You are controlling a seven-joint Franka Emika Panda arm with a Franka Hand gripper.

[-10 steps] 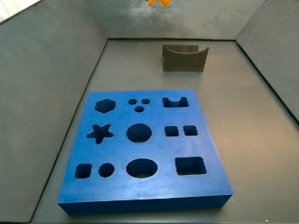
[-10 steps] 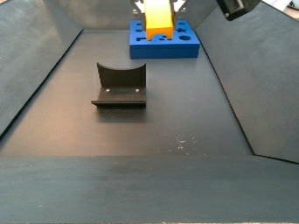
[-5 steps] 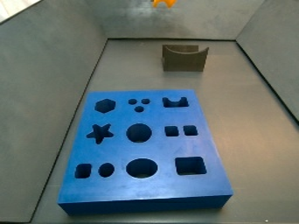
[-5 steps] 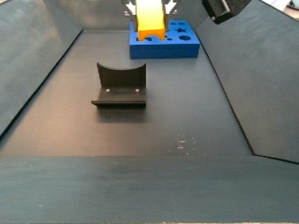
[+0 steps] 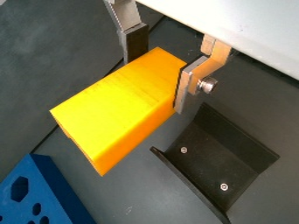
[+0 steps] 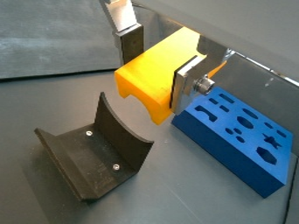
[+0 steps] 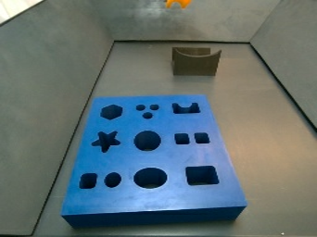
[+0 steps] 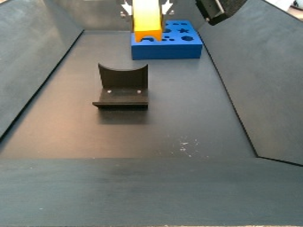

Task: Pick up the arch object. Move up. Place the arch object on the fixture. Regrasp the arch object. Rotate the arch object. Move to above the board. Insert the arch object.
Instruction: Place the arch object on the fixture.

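Note:
My gripper [image 5: 160,74] is shut on the yellow-orange arch object [image 5: 117,114], which hangs in the air clear of the floor. Both wrist views show the flat silver fingers [image 6: 187,83] pressing its two sides. The arch notch [image 6: 145,98] faces down at the free end. Below it stands the dark fixture [image 6: 93,157] with its U-shaped dip, and the blue board [image 6: 239,131] lies beside. In a side view the arch object [image 8: 147,19] hangs high in front of the board [image 8: 178,40], beyond the fixture [image 8: 120,87]. Another side view shows only its tip [image 7: 176,4] at the upper edge.
Grey sloping walls [image 7: 69,83] enclose the dark floor [image 8: 154,151] on all sides. The board [image 7: 155,157] fills much of one end of the floor and the fixture [image 7: 195,60] stands past it. A dark part of the arm [image 8: 219,9] shows at the upper edge.
The gripper with the arch object has drifted slightly sideways in both side views. The fixture and the board have not moved.

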